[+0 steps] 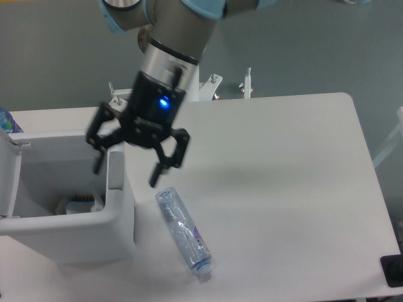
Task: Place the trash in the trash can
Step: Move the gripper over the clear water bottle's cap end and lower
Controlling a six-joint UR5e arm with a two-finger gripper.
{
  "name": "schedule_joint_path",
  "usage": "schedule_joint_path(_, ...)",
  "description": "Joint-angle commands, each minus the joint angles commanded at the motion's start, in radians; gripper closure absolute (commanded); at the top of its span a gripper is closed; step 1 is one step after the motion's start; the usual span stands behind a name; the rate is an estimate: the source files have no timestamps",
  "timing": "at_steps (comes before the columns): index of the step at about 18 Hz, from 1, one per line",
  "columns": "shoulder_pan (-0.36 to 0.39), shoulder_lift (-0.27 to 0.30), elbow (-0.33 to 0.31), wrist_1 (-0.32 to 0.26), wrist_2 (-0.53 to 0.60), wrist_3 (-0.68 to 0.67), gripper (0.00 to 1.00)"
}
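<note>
A crushed clear plastic bottle (184, 233) with a bluish label lies flat on the white table, its cap toward the front edge. The white trash can (119, 220) stands at the left with its lid up. Inside it a crumpled white wrapper (72, 204) rests on the bottom. My gripper (126, 176) hangs open and empty above the can's right wall, up and to the left of the bottle. Its two black fingers are spread wide apart.
The robot's white base column (182, 75) stands behind the table. A blue-capped item (5, 121) peeks in at the far left edge. A black object (393, 270) sits at the table's front right corner.
</note>
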Motion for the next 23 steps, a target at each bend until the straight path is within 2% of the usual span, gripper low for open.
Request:
schedule_joint_path(2, 0.005, -0.038, 0.029, -0.001, 0.023, 0.000, 0.00)
schedule_joint_path(6, 0.020, -0.100, 0.026, -0.001, 0.038, 0.003, 0.00)
schedule_joint_path(10, 0.017, -0.195, 0.057, -0.011, 0.166, 0.014, 0.00)
schedule_joint_path(17, 0.012, -0.262, 0.032, -0.028, 0.183, 0.075, 0.00)
schedule_joint_path(20, 0.009, -0.285, 0.023, -0.026, 0.218, 0.080, 0.00)
schedule_joint_path(23, -0.003, -0.336, 0.026, -0.018, 0.290, 0.081, 0.00)
